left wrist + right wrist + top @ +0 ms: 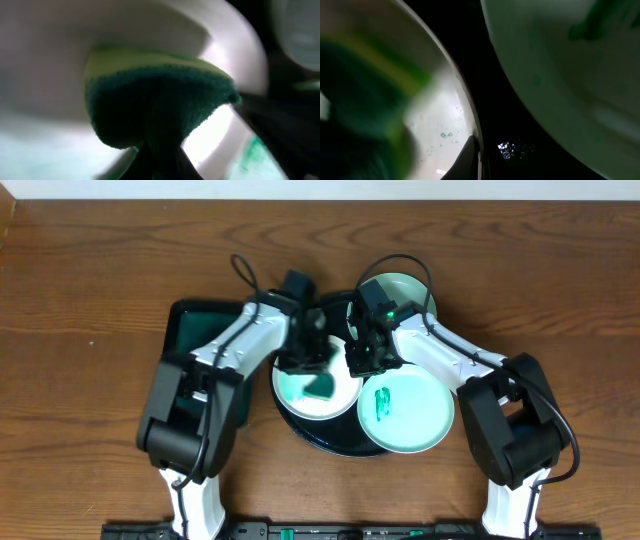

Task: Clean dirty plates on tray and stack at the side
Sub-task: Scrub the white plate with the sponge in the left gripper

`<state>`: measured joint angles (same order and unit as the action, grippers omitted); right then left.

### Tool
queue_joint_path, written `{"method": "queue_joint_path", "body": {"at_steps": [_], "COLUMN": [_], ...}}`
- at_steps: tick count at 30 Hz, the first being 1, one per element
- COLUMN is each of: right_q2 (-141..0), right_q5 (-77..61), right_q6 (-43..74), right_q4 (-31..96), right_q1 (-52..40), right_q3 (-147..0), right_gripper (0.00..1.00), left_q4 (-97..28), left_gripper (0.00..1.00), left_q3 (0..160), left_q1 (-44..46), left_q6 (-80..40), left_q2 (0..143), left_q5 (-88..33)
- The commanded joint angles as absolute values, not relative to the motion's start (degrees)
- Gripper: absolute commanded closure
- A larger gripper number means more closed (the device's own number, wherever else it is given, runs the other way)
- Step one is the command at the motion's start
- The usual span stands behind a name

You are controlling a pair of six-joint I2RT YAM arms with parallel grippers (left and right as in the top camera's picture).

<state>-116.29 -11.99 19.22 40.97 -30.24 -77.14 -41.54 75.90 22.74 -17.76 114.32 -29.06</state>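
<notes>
- one black tray (335, 445), frame centre, bears one white plate (346, 395) and two turquoise plates (420, 418) (405, 288).
- left gripper (310, 365) clamps one green sponge (320, 388).
- right gripper (362, 360) closed, at white plate's rim.

Under the left claw (312, 365) lay the sponge (322, 388), pressed on the first plate (295, 395), which sat in the round tray (330, 445). The right claw (365, 362) stood just right of the left one, at that plate's right rim. Right of and before the right claw lay a second plate (415, 420), overlapping the tray's rim. Behind that claw lay a third plate (408, 288). Left of the left claw, on the table (80, 280), sat a rectangular tray (195, 330).
</notes>
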Motion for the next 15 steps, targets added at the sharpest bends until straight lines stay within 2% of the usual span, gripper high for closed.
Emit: {"method": "queue_joint_path", "body": {"at_steps": [1,8,15], "right_q2": [-117.3,-117.3,-117.3], "right_q5": [-12.5,-12.5,-12.4], "right_q6": [18.1,18.1,18.0], "right_q4": [41.8,42.0,41.9], "right_q1": [-30.4,-30.4,-30.4], "right_q3": [-76.4,-76.4,-76.4], "right_gripper": [0.98,0.98,0.98], "left_q4": [-40.9,-42.7,-49.1], "left_gripper": [0.93,0.93,0.92], "left_q3": [76.1,76.0,76.0], "left_q1": [24.4,19.4,12.8], "left_q6": [-17.3,-18.8,-19.8], "left_q2": [115.9,115.9,115.9], "left_q5": [-37.8,-28.4,-6.2]}}
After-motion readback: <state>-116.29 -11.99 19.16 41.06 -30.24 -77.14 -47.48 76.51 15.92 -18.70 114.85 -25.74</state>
